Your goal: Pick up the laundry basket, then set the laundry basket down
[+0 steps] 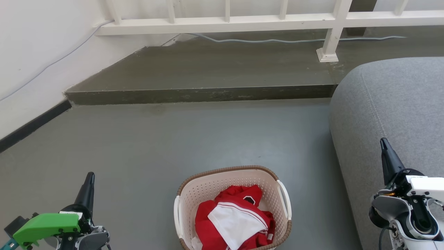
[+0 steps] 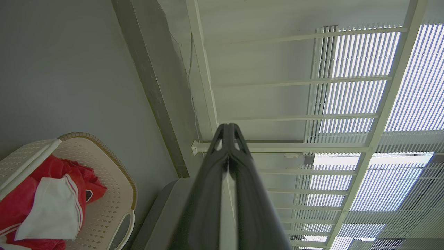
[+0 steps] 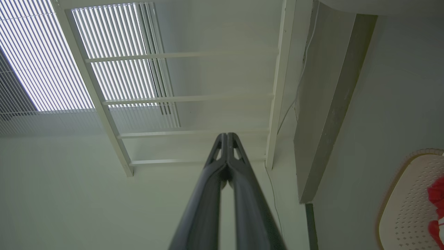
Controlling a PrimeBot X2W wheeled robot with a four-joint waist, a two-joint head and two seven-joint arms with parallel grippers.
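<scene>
The laundry basket (image 1: 222, 184) stands on the grey floor at the bottom middle of the head view, cream and perforated with a brown rim and white side handles. Red and white clothes (image 1: 236, 218) lie inside it. My left gripper (image 1: 89, 177) is at the lower left, well to the left of the basket, fingers together and pointing up. On the lower right my right gripper (image 1: 383, 142) is shut too, in front of the sofa. The left wrist view has the basket (image 2: 111, 187) at its lower left, beside the shut gripper (image 2: 228, 126). In the right wrist view the basket's edge (image 3: 406, 208) is at the lower right, and the gripper (image 3: 227, 136) is shut with nothing in it.
A grey sofa (image 1: 395, 118) fills the right side, close to the basket. A raised concrete step (image 1: 201, 93) runs across the far floor, with a white railing (image 1: 225, 21) and a cable (image 1: 277, 40) on it. A white wall (image 1: 34, 52) with dark skirting bounds the left.
</scene>
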